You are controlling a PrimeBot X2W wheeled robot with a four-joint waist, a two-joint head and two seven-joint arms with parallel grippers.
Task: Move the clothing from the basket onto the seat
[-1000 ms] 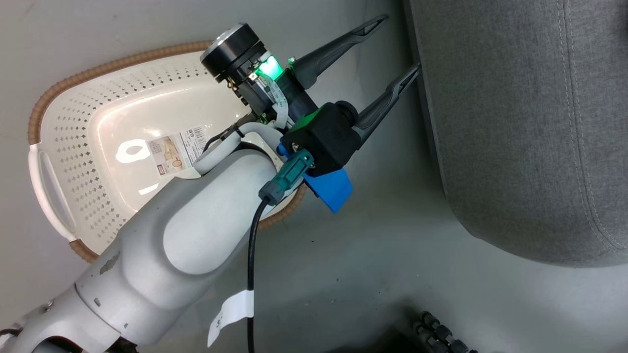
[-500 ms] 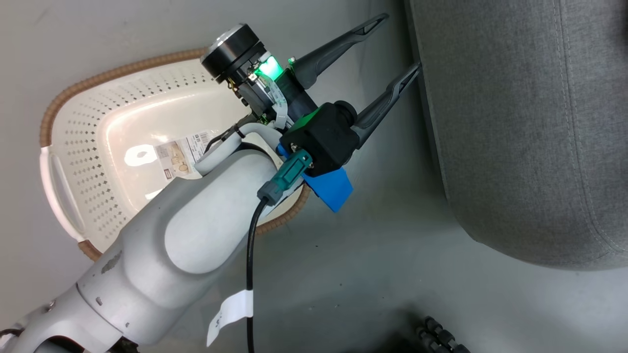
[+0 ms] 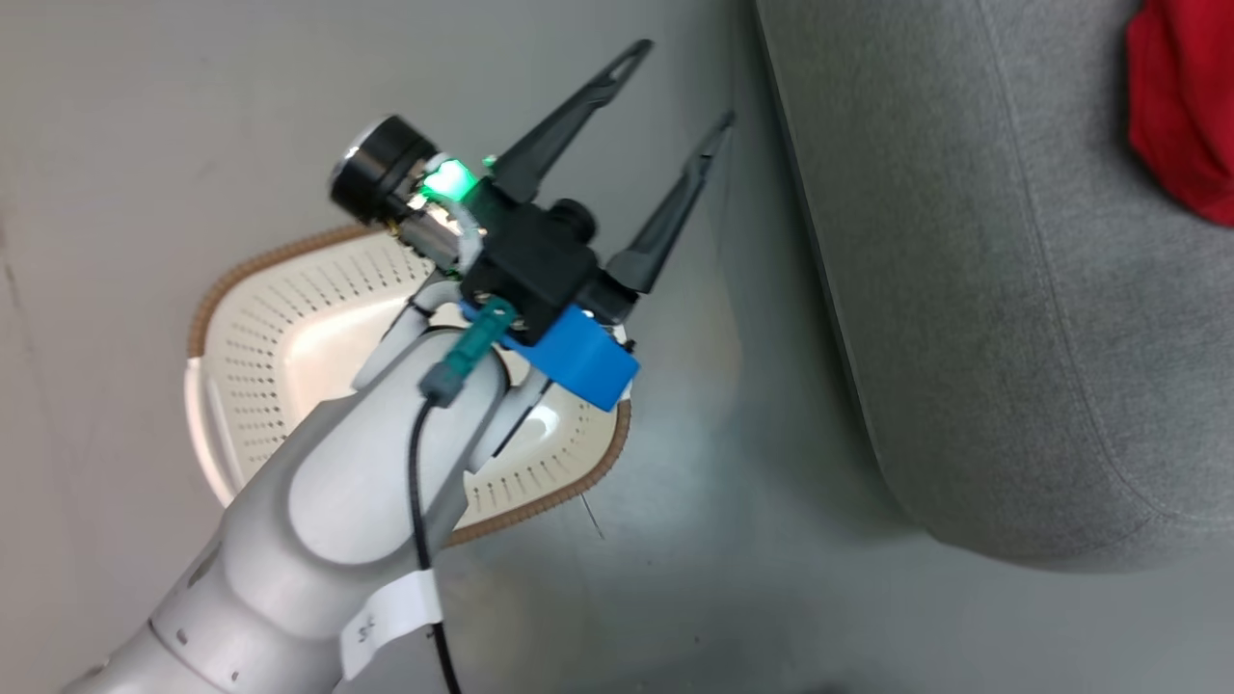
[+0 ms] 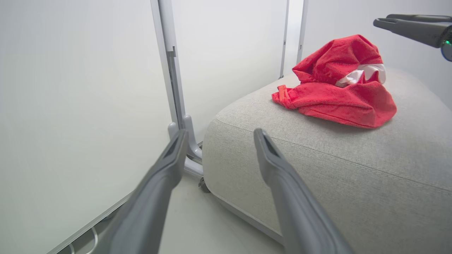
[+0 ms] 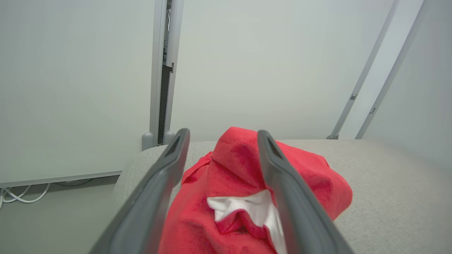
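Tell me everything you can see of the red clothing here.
The clothing is bright red, soft, fleecy-looking fabric, crumpled into one loose heap, with a white band showing in a fold. It lies on top of the grey seat, resting on the cushion, away from its rounded near corner. The open right hand hangs close by, not touching it.

Grey floor (image 3: 675, 598) carries basket (image 3: 255, 371), seat (image 3: 964, 289) (red clothing (image 3: 1181, 125) heaped on top).

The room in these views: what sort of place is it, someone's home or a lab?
Probably a test room staged like a home: bare white partition panels on a wheeled stand, loose cables, one grey seat and a laundry basket.
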